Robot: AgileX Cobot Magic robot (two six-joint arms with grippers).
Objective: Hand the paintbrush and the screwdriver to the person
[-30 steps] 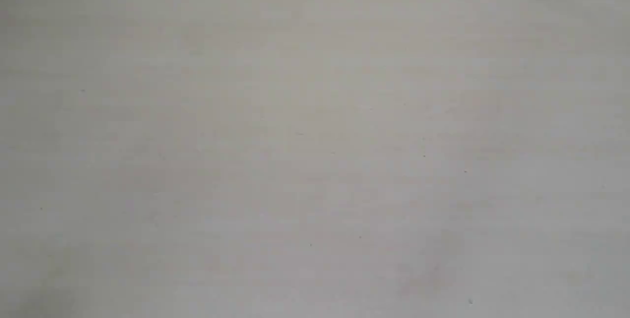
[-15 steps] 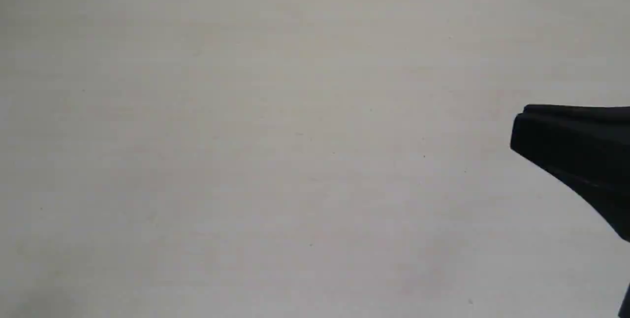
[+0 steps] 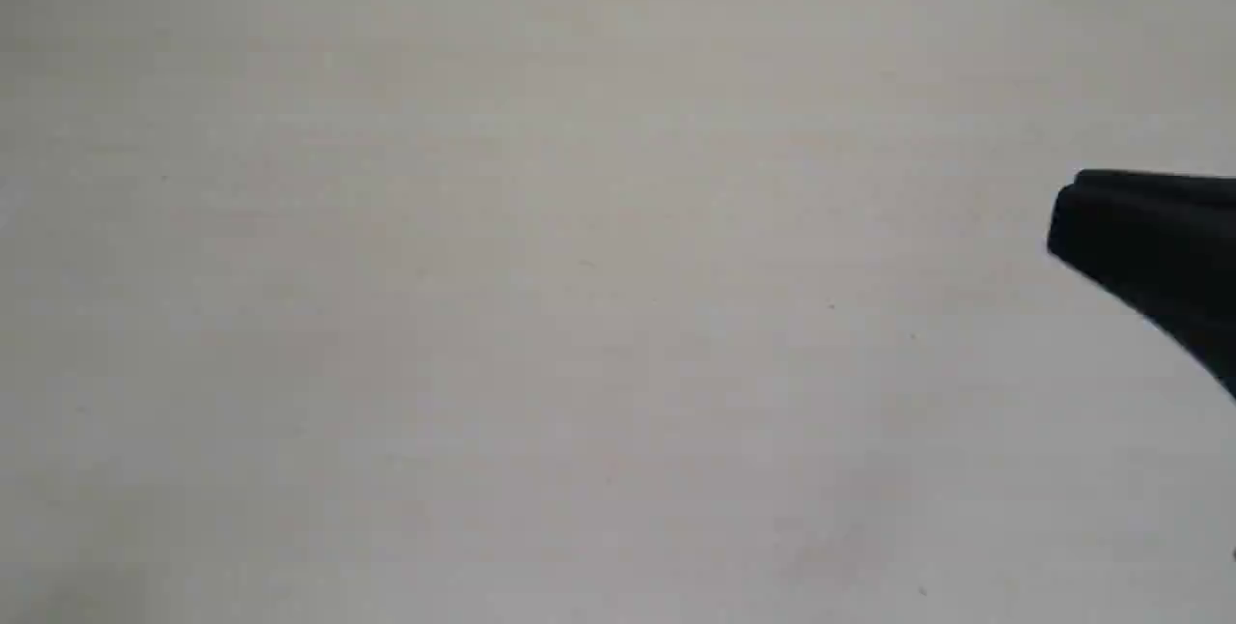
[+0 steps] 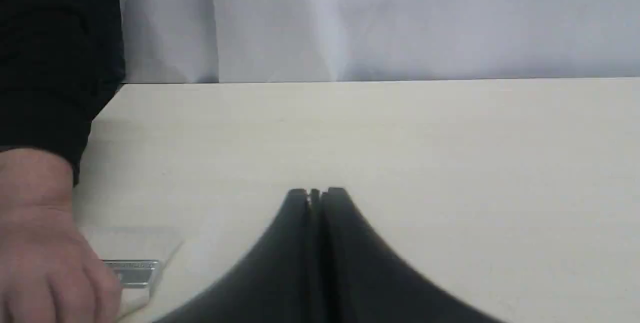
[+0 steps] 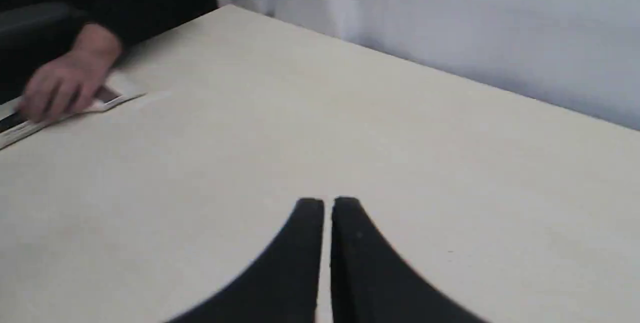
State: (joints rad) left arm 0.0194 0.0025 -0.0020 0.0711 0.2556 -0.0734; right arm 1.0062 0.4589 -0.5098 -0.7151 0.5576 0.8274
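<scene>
Looking at the exterior view first: just the pale table with a black bit of the right arm poking in at the right edge, no tools anywhere in shot

Left wrist view: the left gripper has its jaws pressed together on nothing. Off to one side the paintbrush lies flat on the table, and the person's hand rests on its handle end

Right wrist view: the right gripper is closed down to a thin slit, also empty, and the brush and hand sit well away near the table corner. I can't pick out the screwdriver for sure, too blurry there

My guess is the handover is finished. Next up, the right arm keeps drawing back out of view
</scene>
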